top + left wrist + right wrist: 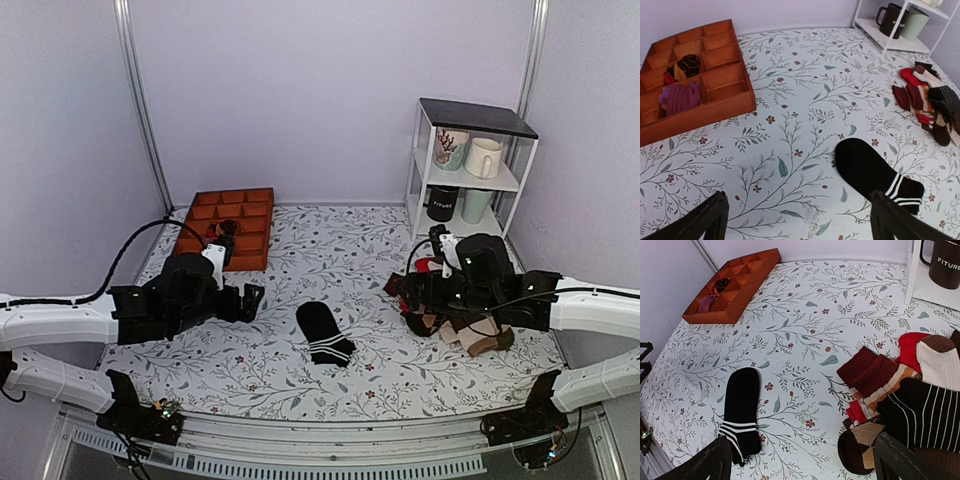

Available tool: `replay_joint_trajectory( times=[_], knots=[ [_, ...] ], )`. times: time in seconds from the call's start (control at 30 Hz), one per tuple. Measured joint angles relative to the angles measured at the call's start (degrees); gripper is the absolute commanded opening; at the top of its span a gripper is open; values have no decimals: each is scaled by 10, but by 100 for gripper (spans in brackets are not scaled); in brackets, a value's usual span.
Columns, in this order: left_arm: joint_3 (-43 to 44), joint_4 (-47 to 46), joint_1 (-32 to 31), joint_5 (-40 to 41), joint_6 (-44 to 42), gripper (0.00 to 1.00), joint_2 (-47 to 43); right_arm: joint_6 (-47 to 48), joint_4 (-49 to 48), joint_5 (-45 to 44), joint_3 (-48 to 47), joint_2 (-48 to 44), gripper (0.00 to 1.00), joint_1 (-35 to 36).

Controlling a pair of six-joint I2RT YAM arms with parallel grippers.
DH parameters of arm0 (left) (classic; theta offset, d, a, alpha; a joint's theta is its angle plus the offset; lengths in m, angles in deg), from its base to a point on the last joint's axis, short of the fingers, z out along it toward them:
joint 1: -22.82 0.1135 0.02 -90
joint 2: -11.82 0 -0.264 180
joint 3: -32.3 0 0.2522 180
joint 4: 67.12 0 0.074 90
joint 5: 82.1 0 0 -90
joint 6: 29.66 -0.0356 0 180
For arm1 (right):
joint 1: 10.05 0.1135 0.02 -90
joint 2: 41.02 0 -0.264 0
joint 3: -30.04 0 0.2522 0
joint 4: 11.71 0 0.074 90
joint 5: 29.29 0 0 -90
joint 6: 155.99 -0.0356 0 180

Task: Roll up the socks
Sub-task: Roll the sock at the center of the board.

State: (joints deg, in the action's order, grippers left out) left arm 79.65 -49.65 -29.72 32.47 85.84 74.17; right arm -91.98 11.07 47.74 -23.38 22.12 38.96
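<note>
Bearing "FITURE", a black mug [945,265] stands well apart from the socks [741,412].

The black mug [944,262] on the white shelf [920,290], ahead and to the right of the right jaws, says "FITURE" in white letters.

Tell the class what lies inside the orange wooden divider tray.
Inside the tray, one compartment holds a purple rolled bundle, another a dark brown-and-red bundle. The dividers hide parts of the far compartments' floors.
</note>
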Motion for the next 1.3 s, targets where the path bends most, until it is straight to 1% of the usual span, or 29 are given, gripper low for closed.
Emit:
replay_joint_trajectory(
  times=[0.2,0.3,0.43,0.5,0.57,0.67,0.8,0.97,1.13,1.23,1.3],
  knots=[
    [0,0,-13,45,5,99,-3,32,-1,17,14,-7,100,0],
    [0,0,-23,46,2,100,-9,52,-6,29,31,-18,100,0],
    [-11,-19,-31,32,-9,100,-26,82,-41,62,68,-42,100,0],
    [-36,-54,-33,11,-24,99,-45,96,-71,86,85,-47,99,0],
    [-65,-88,-35,-13,-36,100,-61,109,-113,117,109,-47,97,0],
    [-86,-120,-37,-45,-50,99,-62,131,-212,181,166,-35,93,0],
    [-89,-158,-45,-76,-61,99,-34,166,-347,260,233,26,86,1],
    [-90,-191,-61,-101,-80,99,8,221,-456,332,233,135,84,15],
    [-101,-236,-88,-109,-109,100,26,291,-502,352,188,228,84,64],
    [-102,-254,-90,-108,-115,98,44,330,-515,359,162,267,84,77],
    [-102,-259,-91,-108,-116,97,58,349,-516,361,151,283,79,78]
  ],
)
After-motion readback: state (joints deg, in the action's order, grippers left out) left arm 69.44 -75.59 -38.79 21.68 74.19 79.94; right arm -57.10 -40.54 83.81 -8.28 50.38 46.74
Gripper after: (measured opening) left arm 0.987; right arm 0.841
